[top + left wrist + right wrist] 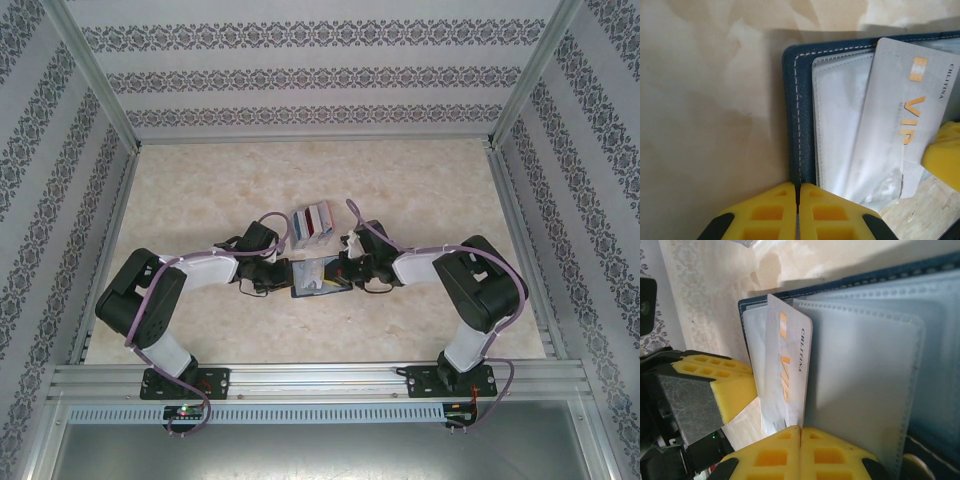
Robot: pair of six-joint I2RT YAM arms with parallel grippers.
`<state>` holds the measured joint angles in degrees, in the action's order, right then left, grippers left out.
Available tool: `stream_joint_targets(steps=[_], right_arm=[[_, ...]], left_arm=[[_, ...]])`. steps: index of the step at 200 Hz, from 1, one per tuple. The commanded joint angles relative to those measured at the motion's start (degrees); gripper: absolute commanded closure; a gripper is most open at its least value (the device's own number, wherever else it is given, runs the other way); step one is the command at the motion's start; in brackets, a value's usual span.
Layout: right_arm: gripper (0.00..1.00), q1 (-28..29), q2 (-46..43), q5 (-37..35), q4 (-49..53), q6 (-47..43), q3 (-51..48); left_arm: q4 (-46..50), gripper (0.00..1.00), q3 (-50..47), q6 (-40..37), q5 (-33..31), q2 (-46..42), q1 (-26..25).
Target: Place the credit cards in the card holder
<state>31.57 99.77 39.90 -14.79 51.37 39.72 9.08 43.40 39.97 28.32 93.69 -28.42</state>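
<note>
1. Top external: the card holder (320, 277) lies open on the counter (420, 180). Just behind it a rack (312, 222) holds more cards, so most of the job seems left.
2. Left wrist: the left fingers (770, 212) are clenched on the holder's stitched edge. A white VIP card (895, 125) sits slanted, apparently partly inside a clear sleeve (840, 120).
3. Right wrist: the right fingers (835, 455) pinch that card's lower edge; it is not yet fully seated.
</note>
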Motion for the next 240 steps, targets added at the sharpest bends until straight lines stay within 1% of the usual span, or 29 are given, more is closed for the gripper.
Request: stream_joint_targets(steps=[1,20,40,61,80,103,117,147,206,240], right_arm=[[0.96,1.8,1.5,-1.4,-1.9,1.9,-0.8],[0.96,2.3,1.6,-0.7,-0.6,0.7,-0.6],[0.99,1.3,0.9,0.3,1.8,-2.0,-1.1],[1.0,-1.1,0.4,3.4,3.6,-4.8,-2.0],[1.0,-3.5,1.0,7.3,7.0,-8.1,-1.3],[1.0,-4.5,1.4,10.7,10.6,-11.7,0.0],[1.0,-4.4,2.0,11.1,13.9,-14.1,1.4],[1.0,-3.4,3.0,12.4,16.1,-16.2,3.7],[1.0,-1.9,7.8,11.6,22.4,-20.9,11.8],[1.0,-1.9,7.9,10.9,27.4,-24.1,14.4]], left_arm=[[-0.3,0.92,-1.3,0.7,-0.9,-1.0,-0.8],[-1.0,0.92,-1.8,0.9,-1.0,-1.1,-0.8],[0.7,0.92,-1.4,0.8,-1.6,-1.0,-0.8],[1.6,0.93,-1.8,0.5,-2.2,-1.2,-0.8],[3.5,0.96,-1.2,-0.3,-3.0,-1.3,-0.8],[3.5,0.97,-1.0,-0.4,-3.7,-1.5,-0.8],[4.1,0.98,0.0,-0.7,-3.8,-1.1,-0.8],[3.1,0.98,0.1,-0.3,-3.5,-1.1,-0.8],[4.7,0.98,1.5,-2.1,-3.1,-0.6,-0.9],[5.6,0.98,2.2,-3.2,-4.1,-0.7,-0.9]])
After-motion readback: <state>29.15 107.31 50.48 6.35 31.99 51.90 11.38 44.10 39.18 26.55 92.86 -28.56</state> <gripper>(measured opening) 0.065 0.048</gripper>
